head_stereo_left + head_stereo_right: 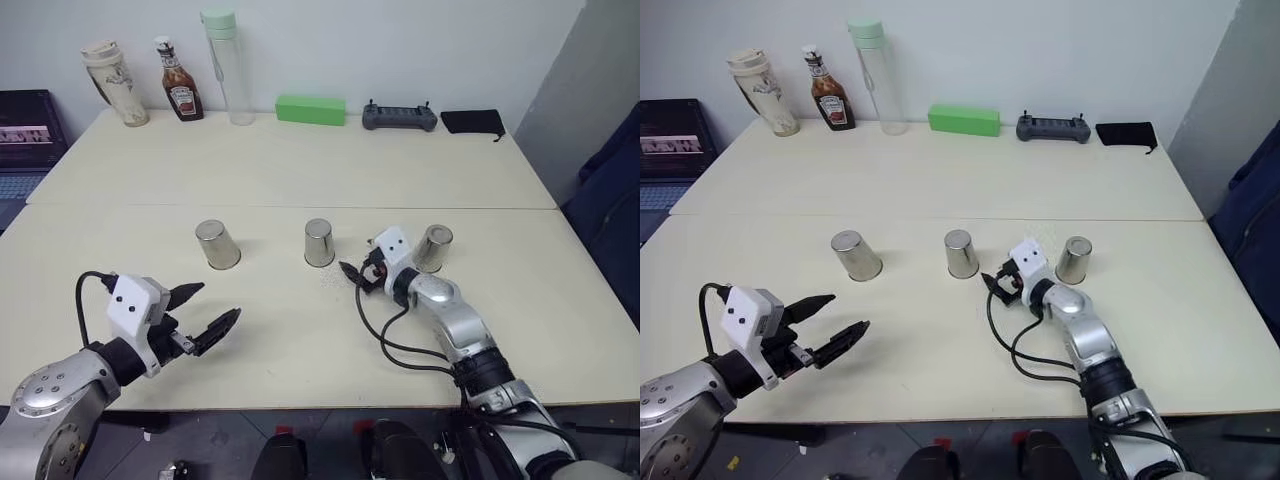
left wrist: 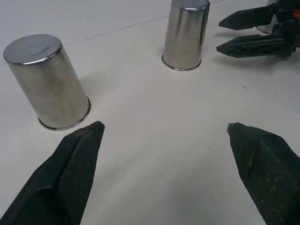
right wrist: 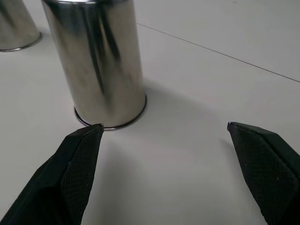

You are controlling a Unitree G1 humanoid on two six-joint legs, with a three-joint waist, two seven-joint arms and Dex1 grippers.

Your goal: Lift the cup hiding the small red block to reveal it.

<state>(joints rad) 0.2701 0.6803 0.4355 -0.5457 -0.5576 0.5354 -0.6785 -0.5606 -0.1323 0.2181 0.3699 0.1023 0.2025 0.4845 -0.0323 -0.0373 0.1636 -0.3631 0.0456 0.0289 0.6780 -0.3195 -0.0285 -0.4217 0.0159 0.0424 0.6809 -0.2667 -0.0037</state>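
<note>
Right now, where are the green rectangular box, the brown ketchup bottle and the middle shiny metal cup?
green rectangular box (image 1: 311,110), left eye view, front face.
brown ketchup bottle (image 1: 183,97), left eye view, label.
middle shiny metal cup (image 1: 319,244), left eye view, side wall.

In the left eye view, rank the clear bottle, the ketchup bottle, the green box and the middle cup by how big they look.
1. Clear bottle, the tallest.
2. Ketchup bottle and green box: close, one upright, one lying long, so not ranked.
3. Middle cup, smallest, though nearer the camera than the other three.
</note>
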